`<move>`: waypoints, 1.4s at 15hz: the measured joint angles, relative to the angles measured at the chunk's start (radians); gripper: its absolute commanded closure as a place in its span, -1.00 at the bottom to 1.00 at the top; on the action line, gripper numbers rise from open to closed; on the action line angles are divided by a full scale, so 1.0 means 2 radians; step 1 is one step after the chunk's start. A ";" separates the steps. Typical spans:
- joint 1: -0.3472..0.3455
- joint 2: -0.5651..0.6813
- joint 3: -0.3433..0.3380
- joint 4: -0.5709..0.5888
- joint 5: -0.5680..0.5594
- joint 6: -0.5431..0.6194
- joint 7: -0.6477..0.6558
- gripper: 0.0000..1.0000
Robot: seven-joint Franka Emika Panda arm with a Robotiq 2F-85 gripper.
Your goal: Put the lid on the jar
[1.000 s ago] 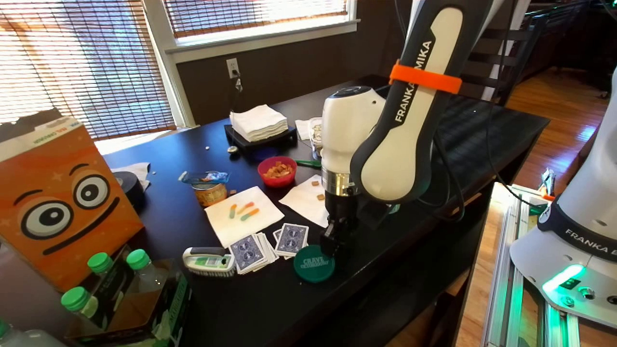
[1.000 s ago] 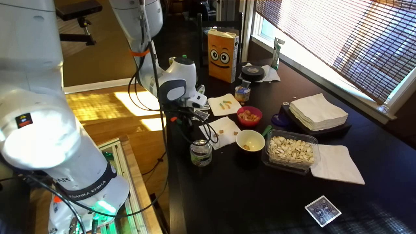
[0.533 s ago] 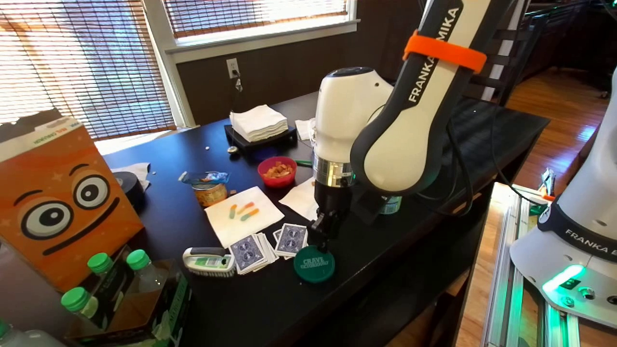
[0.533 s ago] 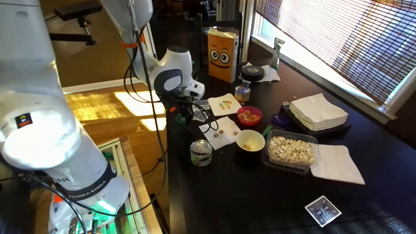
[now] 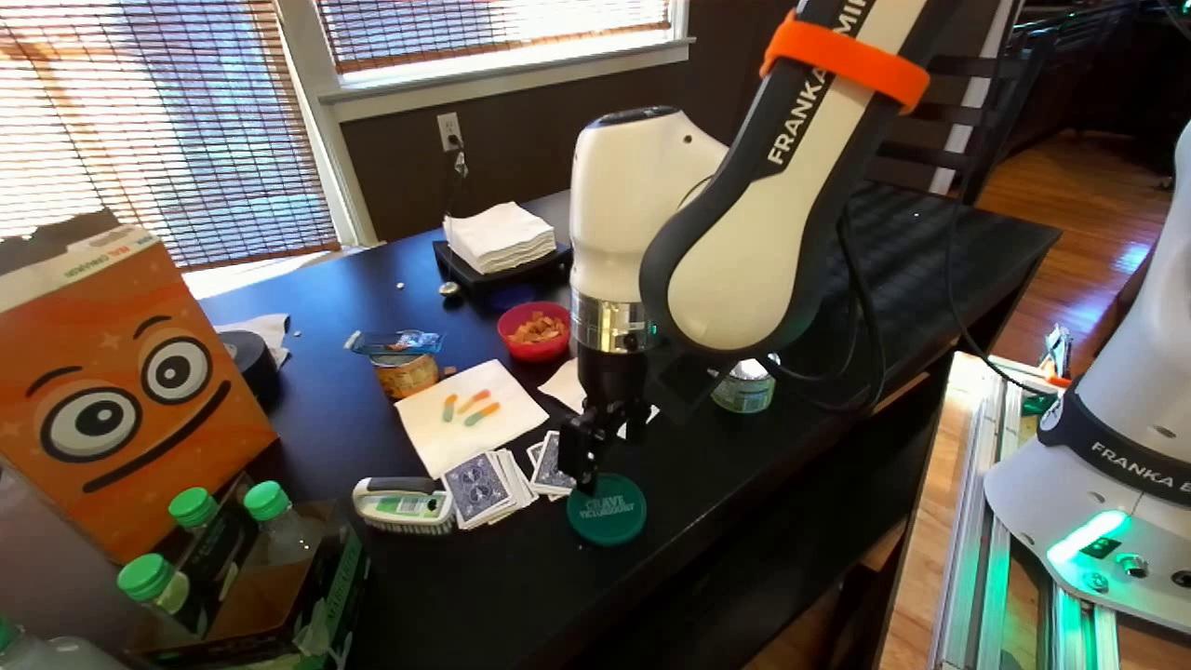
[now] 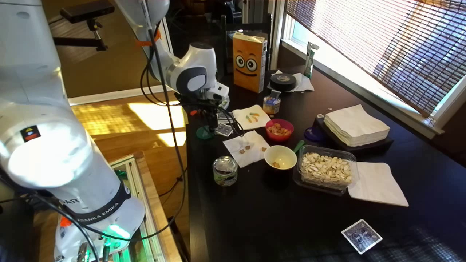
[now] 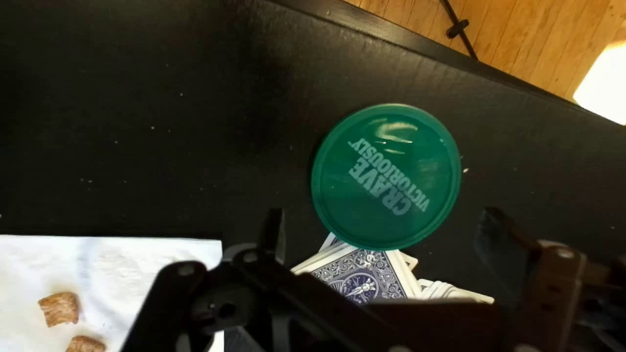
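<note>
The dark-green lid (image 7: 386, 176) lies flat on the black table near its edge, its rim against the corner of a stack of cards; it also shows in both exterior views (image 5: 607, 510) (image 6: 205, 133). Above it my gripper (image 7: 383, 222) stands open, its fingers wide apart with nothing held between them. From an exterior view the gripper (image 5: 611, 456) hangs just over the far side of the lid. Upright on the table stands the jar (image 6: 225, 174), squat with greenish sides and a shiny silvery top, well apart from the gripper. It shows in both exterior views (image 5: 744, 395).
Playing cards (image 5: 479, 489) and a brush (image 5: 405, 507) lie close to the lid. Beyond the jar are a cream bowl (image 6: 280, 157), a red bowl (image 6: 279, 130) and a clear tub of seeds (image 6: 326, 169). A bottle carrier (image 5: 326, 577) and an orange box (image 5: 121, 391) stand further along.
My gripper has opened. The arm has risen and shifted across the lid, leftward in an exterior view, uncovering the jar there. Lid and jar have stayed in place.
</note>
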 measured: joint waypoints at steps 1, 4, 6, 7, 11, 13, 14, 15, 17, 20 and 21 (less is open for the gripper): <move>0.006 0.001 -0.006 0.007 -0.006 -0.012 0.011 -1.00; 0.016 0.008 -0.012 0.030 -0.013 -0.043 0.029 -1.00; 0.019 0.019 -0.012 0.046 -0.013 -0.062 0.038 -1.00; 0.021 0.026 -0.012 0.054 -0.013 -0.071 0.042 -1.00; 0.039 0.049 -0.026 0.079 -0.024 -0.091 0.093 -1.00; 0.056 0.059 -0.041 0.087 -0.039 -0.105 0.133 -1.00; 0.064 0.063 -0.048 0.091 -0.045 -0.112 0.153 -1.00; 0.071 0.068 -0.053 0.095 -0.052 -0.118 0.172 -1.00; 0.081 0.076 -0.061 0.104 -0.062 -0.130 0.206 -1.00; 0.089 0.085 -0.066 0.114 -0.073 -0.140 0.242 -1.00; 0.089 0.087 -0.067 0.117 -0.075 -0.141 0.250 -1.00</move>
